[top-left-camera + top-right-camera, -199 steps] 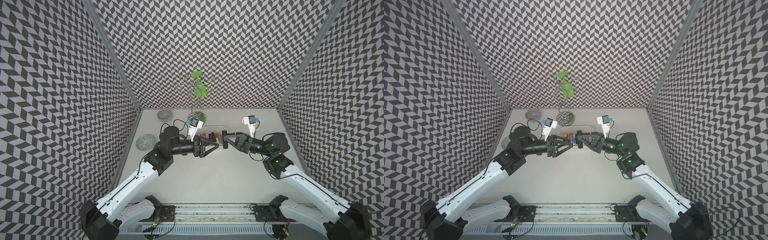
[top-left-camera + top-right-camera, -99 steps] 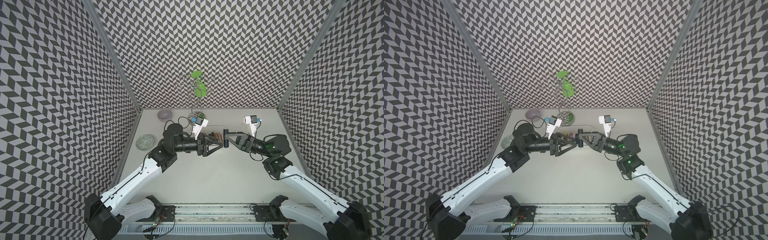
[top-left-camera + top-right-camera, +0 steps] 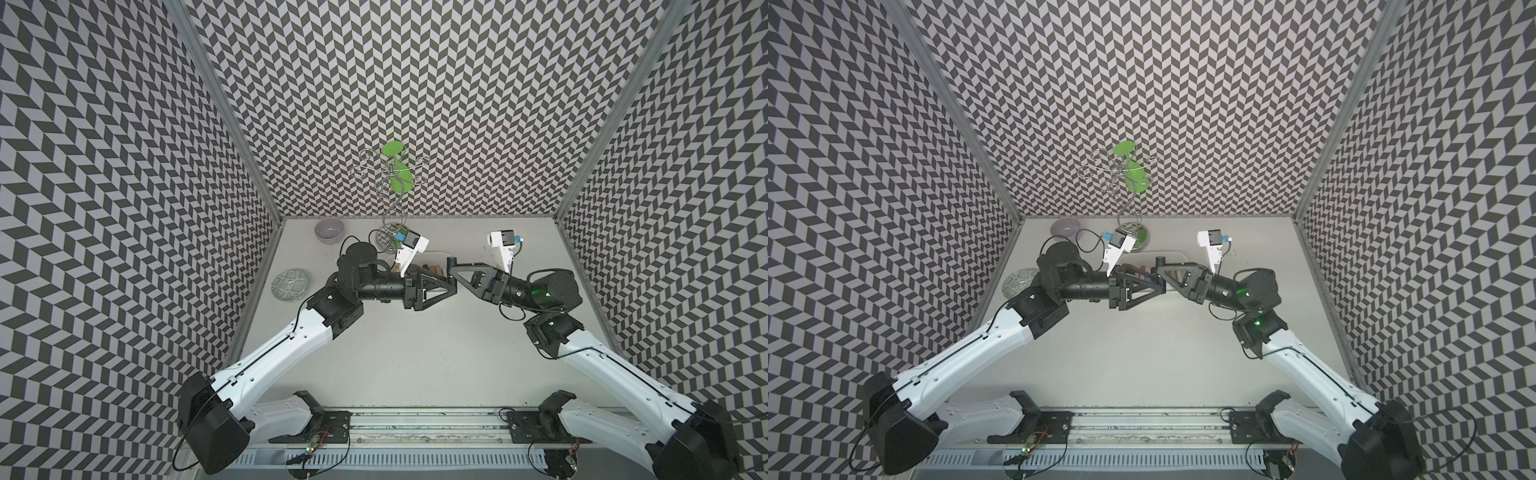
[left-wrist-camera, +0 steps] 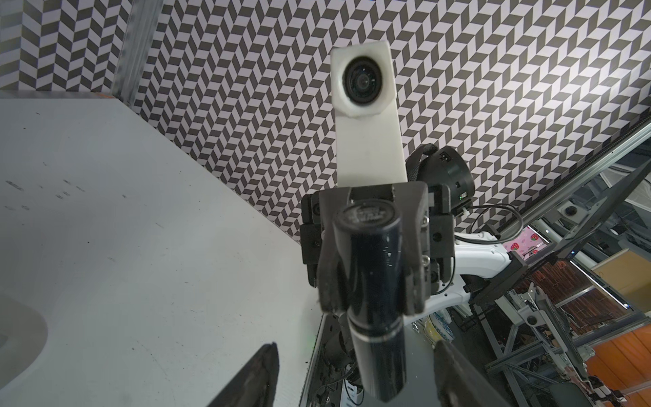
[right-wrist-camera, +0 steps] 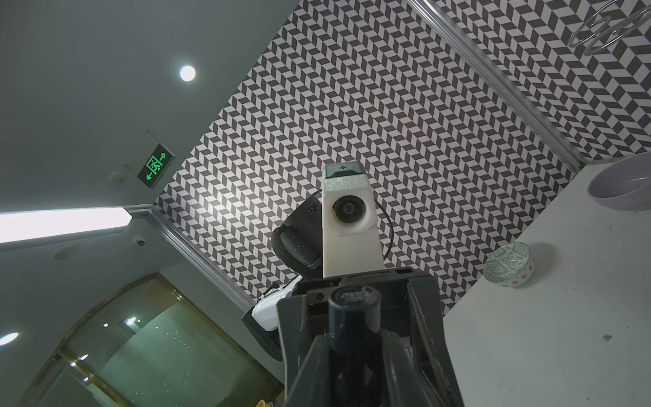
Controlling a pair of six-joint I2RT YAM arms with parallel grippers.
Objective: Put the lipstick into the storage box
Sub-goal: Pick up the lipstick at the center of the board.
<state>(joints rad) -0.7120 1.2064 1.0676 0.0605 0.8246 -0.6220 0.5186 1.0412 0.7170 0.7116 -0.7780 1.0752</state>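
The right end effector [image 4: 372, 303] has its two black fingers clamped tight on a dark, glossy lipstick [image 4: 375, 253]. It grips the tube about its middle, so the tube stands roughly upright with the embossed cap end on top. The left end effector [image 4: 355, 351] faces it tip to tip and is partly open. One finger sits on each side of the tube's lower part, with a bare gap on both sides, and it grips nothing.

Take the far wall as 12 o'clock in both top views. The two arms reach in from 7 and 5 o'clock and meet above the desk [image 3: 415, 353], just beyond its middle. The lipstick hangs in the air there, clear of the desk.

At 12 o'clock from that meeting point, close by, lies the storage box [image 3: 437, 255], a shallow white tub partly hidden by the arms. A few other small tubes [image 3: 432, 269] lie inside it. Further out are a wire stand [image 3: 400, 180] with green discs at 12 o'clock, a lilac bowl [image 3: 328, 230] at 11 o'clock and a green-patterned plate [image 3: 291, 284] at 9 o'clock.

Progress, as a judgement: the pick-up is done, and the step in hand looks like a pass from right to left. The held lipstick is not yet in the box. One end effector must carry it over the tub, lower it and let go.
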